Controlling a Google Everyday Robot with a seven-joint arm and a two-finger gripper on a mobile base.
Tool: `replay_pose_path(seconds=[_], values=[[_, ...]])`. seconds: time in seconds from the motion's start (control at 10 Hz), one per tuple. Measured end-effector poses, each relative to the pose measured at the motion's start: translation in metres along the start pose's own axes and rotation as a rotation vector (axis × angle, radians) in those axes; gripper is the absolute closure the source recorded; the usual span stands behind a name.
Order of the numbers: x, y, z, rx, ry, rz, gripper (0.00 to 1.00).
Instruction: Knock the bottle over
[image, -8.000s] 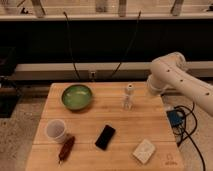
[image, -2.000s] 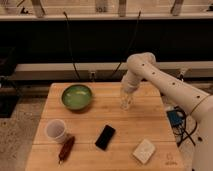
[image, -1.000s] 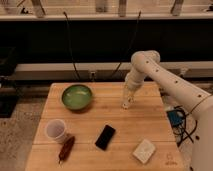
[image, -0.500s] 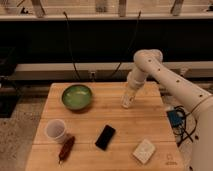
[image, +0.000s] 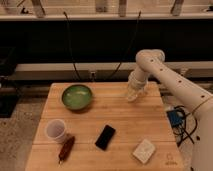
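Camera view: the white arm (image: 170, 75) reaches in from the right and bends down over the far right part of the wooden desk (image: 125, 127). Its gripper (image: 133, 93) hangs low over the boards near the back edge, and whether the jaws are apart or together cannot be told from here. The bottle (image: 131, 95) is right at the gripper, a pale see-through shape merging with it, tilted rather than plainly upright; whether it is held or only touched cannot be told.

Well to the left, near the back of the desk, sits a green bowl (image: 77, 96). At the front left stands a white cup (image: 56, 130), and just beside it, toward the front edge, lies a reddish-brown elongated object (image: 66, 148). A black phone (image: 105, 137) lies flat near the middle front, apart from everything else. A pale flat rectangular item (image: 144, 151) lies at the front right. Nothing stands between the gripper and these things.

The desk is made of light wooden planks. Behind it runs a pale horizontal ledge (image: 60, 67) before a dark wall, with two black cables (image: 70, 40) hanging down. On the floor to the right lies a blue box (image: 176, 118) with wires.
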Motion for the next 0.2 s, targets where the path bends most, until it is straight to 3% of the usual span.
replay_pose_path(seconds=[0.2], values=[[0.0038,-0.0017,-0.0024,0.008,-0.002,-0.007,1.00]])
